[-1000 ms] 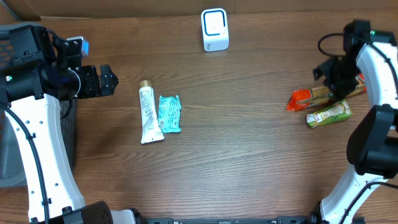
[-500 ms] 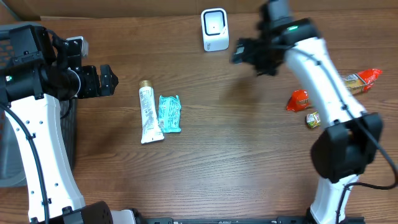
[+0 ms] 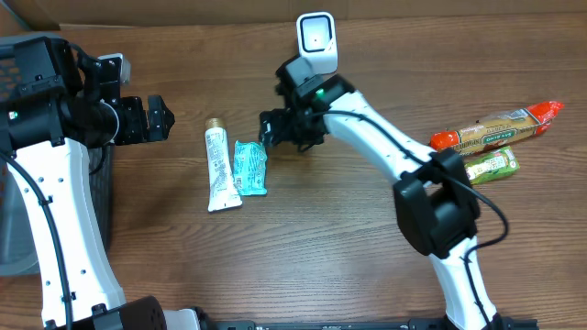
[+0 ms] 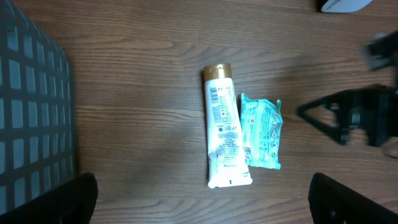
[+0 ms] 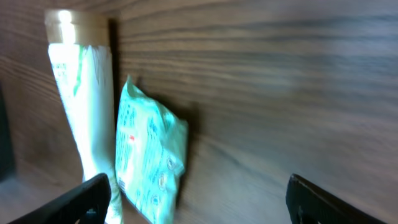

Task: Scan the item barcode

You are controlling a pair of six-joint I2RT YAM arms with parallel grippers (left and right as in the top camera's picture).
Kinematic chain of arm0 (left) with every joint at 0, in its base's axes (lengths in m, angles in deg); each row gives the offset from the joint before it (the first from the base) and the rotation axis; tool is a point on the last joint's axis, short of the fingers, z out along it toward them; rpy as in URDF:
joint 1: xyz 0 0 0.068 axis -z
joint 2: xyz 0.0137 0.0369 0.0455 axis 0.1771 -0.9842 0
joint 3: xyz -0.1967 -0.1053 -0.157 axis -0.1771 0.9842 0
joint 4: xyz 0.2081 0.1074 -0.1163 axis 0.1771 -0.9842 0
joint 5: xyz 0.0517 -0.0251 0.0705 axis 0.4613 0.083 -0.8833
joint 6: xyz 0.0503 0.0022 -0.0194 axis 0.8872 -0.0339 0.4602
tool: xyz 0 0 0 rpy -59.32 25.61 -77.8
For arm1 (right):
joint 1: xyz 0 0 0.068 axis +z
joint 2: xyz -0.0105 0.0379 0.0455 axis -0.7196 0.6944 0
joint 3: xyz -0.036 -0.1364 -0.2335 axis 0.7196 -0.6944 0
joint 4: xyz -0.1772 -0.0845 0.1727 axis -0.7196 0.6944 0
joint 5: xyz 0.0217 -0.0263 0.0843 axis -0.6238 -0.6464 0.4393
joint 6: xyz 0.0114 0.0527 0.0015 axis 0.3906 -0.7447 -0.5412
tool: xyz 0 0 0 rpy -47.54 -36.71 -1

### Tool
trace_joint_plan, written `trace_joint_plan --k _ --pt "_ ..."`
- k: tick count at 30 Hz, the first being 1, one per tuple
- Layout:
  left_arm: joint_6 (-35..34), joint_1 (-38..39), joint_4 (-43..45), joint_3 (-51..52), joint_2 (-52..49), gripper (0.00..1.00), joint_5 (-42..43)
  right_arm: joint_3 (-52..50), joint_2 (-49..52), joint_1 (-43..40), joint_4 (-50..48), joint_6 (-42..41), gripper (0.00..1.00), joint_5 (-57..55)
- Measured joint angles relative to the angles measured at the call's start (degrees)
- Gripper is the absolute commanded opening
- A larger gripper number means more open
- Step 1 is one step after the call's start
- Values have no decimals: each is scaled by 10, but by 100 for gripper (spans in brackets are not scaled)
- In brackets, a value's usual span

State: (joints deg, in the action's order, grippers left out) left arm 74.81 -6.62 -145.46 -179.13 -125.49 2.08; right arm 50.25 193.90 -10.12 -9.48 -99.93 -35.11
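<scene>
A white tube with a gold cap (image 3: 220,170) and a teal packet (image 3: 249,167) lie side by side on the wooden table, left of centre. My right gripper (image 3: 272,128) hovers just right of the packet's upper end, open and empty. In the right wrist view the teal packet (image 5: 149,155) sits close to the left finger of the right gripper (image 5: 199,202), with the tube (image 5: 78,106) beyond it. My left gripper (image 3: 156,117) is open at the left, apart from both items. Its wrist view shows the tube (image 4: 222,134), packet (image 4: 261,134) and left gripper (image 4: 202,205). The white scanner (image 3: 316,43) stands at the back.
An orange snack bar (image 3: 495,128) and a green bar (image 3: 486,167) lie at the far right. A dark mesh basket (image 4: 31,124) sits at the left edge beside my left arm.
My right arm has swung from the snack bars at the far right across the table to the teal packet. The left arm has not moved.
</scene>
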Motion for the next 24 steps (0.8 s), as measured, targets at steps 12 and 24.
trace_joint_plan --k 12,24 --pt "0 0 0 0 0 99 0 -1 46 25 -86 80 70 16" --pt "0 0 0 0 0 99 0 -1 77 26 -105 89 6 59"
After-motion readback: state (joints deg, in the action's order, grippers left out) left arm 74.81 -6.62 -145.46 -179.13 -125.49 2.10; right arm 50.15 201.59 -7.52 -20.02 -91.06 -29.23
